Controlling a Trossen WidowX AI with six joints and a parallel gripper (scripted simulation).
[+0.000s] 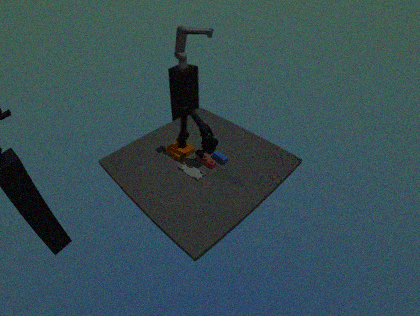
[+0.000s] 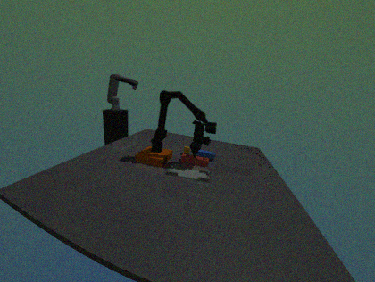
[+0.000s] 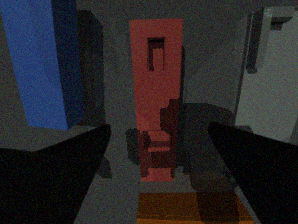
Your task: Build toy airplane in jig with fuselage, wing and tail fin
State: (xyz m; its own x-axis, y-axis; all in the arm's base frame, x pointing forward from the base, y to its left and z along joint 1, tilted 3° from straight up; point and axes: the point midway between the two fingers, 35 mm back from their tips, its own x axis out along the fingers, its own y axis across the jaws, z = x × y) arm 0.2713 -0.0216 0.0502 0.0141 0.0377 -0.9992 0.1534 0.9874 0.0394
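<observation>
The red fuselage (image 1: 207, 161) (image 2: 202, 161) (image 3: 157, 90) lies on the table, with two recesses in its top. My gripper (image 1: 201, 154) (image 2: 195, 154) (image 3: 159, 127) is open and empty, low over the fuselage, with one fingertip on each side of it in the wrist view. A blue bar (image 1: 220, 158) (image 2: 206, 155) (image 3: 32, 65), seemingly the wing, lies beside it. A small yellow piece (image 2: 187, 150), seemingly the tail fin, is behind the fuselage. A pale grey plate with raised blocks (image 1: 191, 172) (image 2: 189, 173) (image 3: 270, 95), seemingly the cradle jig, lies on the other side.
An orange block (image 1: 181, 150) (image 2: 152, 157) (image 3: 172, 204) stands by the foot of my arm, close to one end of the fuselage. Another pale arm (image 1: 181, 42) (image 2: 113, 89) stands on a dark pedestal (image 1: 184, 90) (image 2: 115, 125) beyond the table.
</observation>
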